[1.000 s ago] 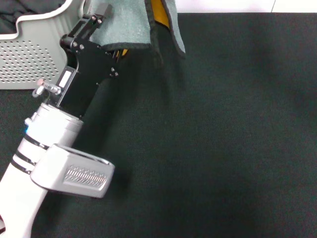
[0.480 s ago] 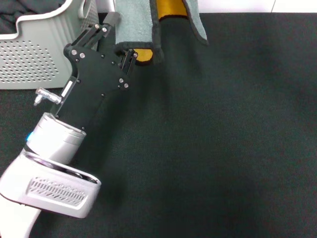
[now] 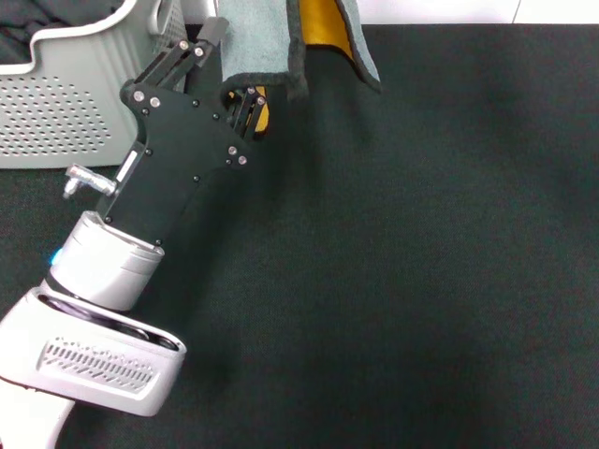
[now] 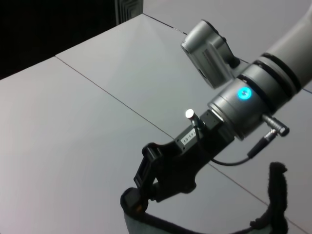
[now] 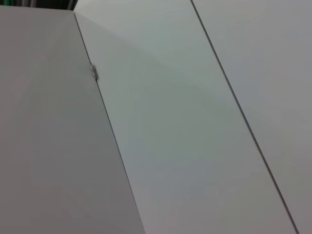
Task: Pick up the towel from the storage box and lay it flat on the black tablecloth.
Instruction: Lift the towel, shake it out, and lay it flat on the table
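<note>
Even, soft overhead light fills the head view, the black tablecloth (image 3: 421, 262) matte and glare-free with a faint shadow beside the left arm, while both wrist views show bright pale panels.

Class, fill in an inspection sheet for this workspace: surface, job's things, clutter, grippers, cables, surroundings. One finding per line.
Surface: black tablecloth spread out, bare in its middle.
Job's things: towel lifted, hanging folded, grey outside, yellow inside; storage box at far left.
Clutter: dark fabric inside the storage box.
Grippers: left gripper part open at the towel's lower edge; right gripper seen in the left wrist view.
Cables: short black lead at the right wrist.
Surroundings: pale panelled surface.
</note>
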`<state>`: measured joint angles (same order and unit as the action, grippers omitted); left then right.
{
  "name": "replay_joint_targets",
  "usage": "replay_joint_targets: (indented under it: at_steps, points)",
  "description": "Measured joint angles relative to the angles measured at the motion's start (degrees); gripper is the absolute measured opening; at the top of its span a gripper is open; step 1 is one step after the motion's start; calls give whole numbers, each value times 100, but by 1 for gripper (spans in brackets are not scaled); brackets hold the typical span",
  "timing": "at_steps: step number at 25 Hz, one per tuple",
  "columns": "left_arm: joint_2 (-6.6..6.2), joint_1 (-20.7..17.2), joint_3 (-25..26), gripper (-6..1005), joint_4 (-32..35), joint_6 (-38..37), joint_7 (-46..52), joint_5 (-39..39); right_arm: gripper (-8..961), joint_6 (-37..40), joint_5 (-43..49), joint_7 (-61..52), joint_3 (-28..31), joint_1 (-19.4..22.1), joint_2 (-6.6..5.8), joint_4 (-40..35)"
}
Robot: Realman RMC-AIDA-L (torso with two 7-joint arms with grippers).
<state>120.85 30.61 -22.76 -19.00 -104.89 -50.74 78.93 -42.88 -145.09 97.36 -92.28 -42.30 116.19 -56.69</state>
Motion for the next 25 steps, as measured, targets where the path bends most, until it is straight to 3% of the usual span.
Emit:
replay_joint_targets:
  at_steps: [9, 23, 25]
  points:
    - [0, 101, 0, 324, -3, -22, 597, 27, 7, 44, 1, 7, -37, -368, 0, 509]
    - [0, 137, -23, 294, 165, 37, 1718, 364, 7, 66, 5, 12, -29, -374, 0, 625]
    - [0, 145, -25, 201, 169, 38, 1779, 427, 7, 66, 6, 12, -28, -372, 0, 633]
